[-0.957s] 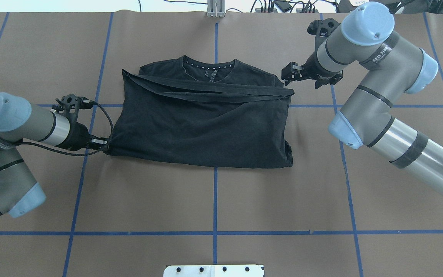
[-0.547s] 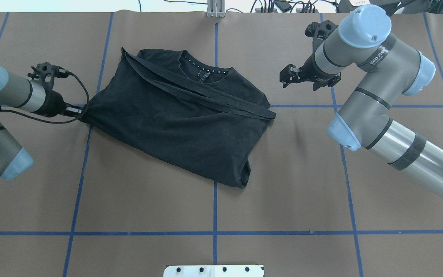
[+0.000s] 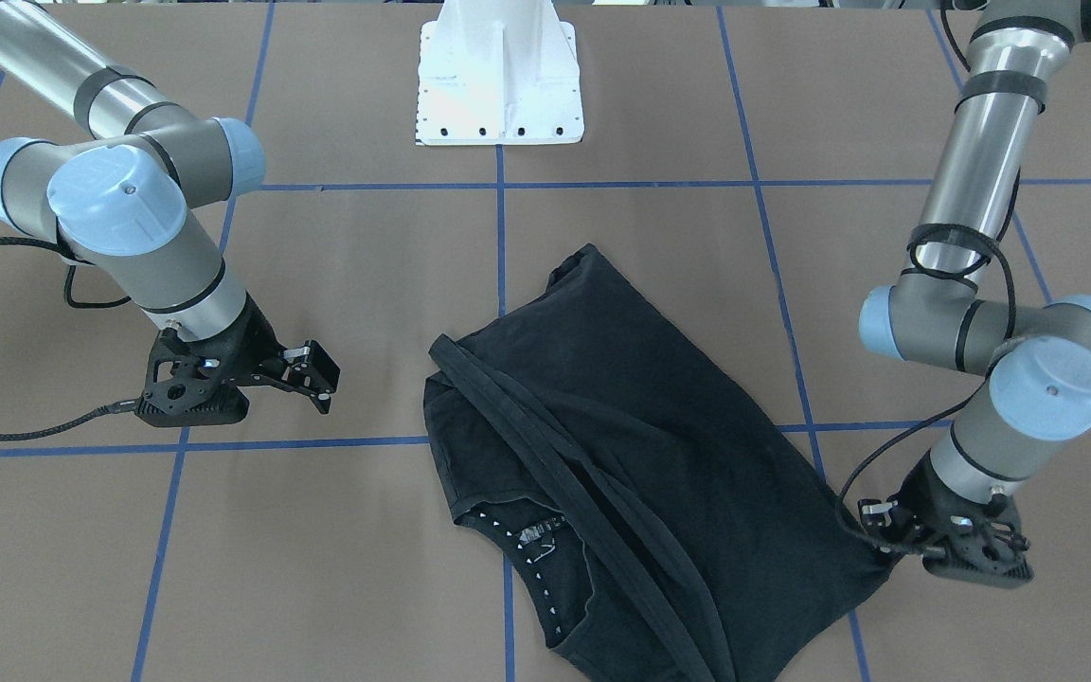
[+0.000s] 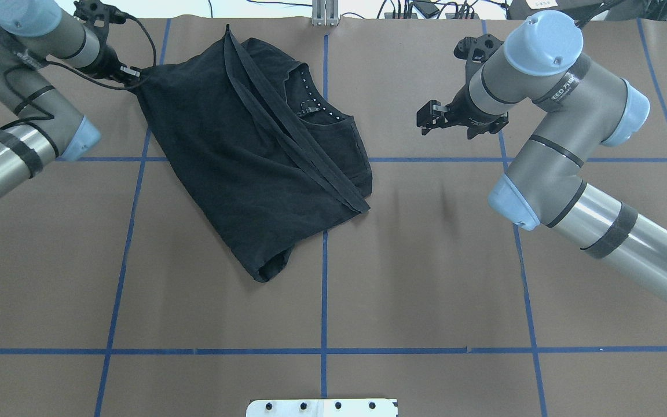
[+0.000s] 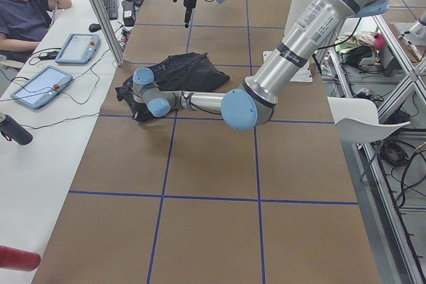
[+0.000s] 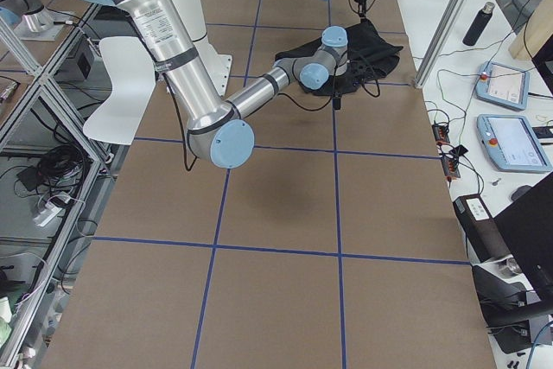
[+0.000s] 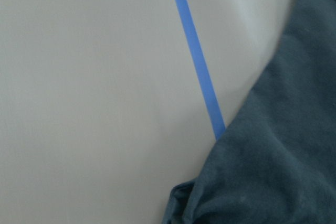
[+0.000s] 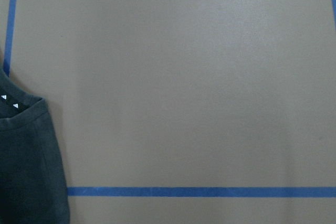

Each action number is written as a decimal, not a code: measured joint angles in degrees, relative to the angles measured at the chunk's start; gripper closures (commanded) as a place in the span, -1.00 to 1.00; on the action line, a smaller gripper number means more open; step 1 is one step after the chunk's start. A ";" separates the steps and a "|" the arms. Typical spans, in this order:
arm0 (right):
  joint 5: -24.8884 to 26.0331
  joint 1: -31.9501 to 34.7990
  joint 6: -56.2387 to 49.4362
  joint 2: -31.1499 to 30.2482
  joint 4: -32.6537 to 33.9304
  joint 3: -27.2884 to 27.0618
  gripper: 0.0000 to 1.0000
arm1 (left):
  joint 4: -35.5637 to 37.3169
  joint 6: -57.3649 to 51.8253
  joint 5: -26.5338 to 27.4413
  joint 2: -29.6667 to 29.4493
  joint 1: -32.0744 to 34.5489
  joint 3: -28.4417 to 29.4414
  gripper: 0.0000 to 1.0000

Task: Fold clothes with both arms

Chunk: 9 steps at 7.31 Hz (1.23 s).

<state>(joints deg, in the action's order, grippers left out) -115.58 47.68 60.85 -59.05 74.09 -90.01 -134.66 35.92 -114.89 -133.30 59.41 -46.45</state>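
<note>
The black T-shirt lies folded and skewed on the brown table, collar up, a folded band running diagonally across it. My left gripper is shut on the shirt's far-left corner, also seen low at the right of the front-facing view. The left wrist view shows mostly bare table with a blue line, and dark cloth at the lower right. My right gripper stands open with nothing in it, well to the right of the shirt; its wrist view catches the collar edge.
Blue tape lines grid the table. The white pedestal base stands at the robot's side. Cables lie past the far edge. A person sits at a side desk with tablets.
My left gripper has dragged the shirt's corner away from the robot, toward the far-left edge, and the shirt has swung round with it. The right gripper has barely moved.
</note>
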 measured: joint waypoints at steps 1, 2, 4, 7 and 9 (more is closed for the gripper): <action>0.04 -0.09 0.00 0.10 0.00 0.05 -1.00 | -0.04 -0.88 0.75 -3.43 0.87 3.99 -0.98; 0.12 -0.24 0.03 0.28 0.00 0.13 -1.00 | -1.14 -1.99 1.03 -4.80 2.02 5.74 -1.00; 0.48 -1.48 0.66 1.34 0.01 0.85 -1.00 | -4.18 -4.50 0.42 -4.52 4.19 6.31 -1.00; 4.61 -5.94 8.72 10.57 0.01 8.34 -0.98 | -4.56 -7.40 -3.55 -0.43 6.14 2.15 -1.00; 10.02 -9.76 15.21 16.39 -1.07 14.44 -0.87 | -4.48 -7.21 -4.05 2.70 6.15 -1.20 -1.00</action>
<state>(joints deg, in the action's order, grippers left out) -105.56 37.92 76.06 -42.66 73.02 -75.56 -139.15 28.72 -118.94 -130.60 65.56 -47.65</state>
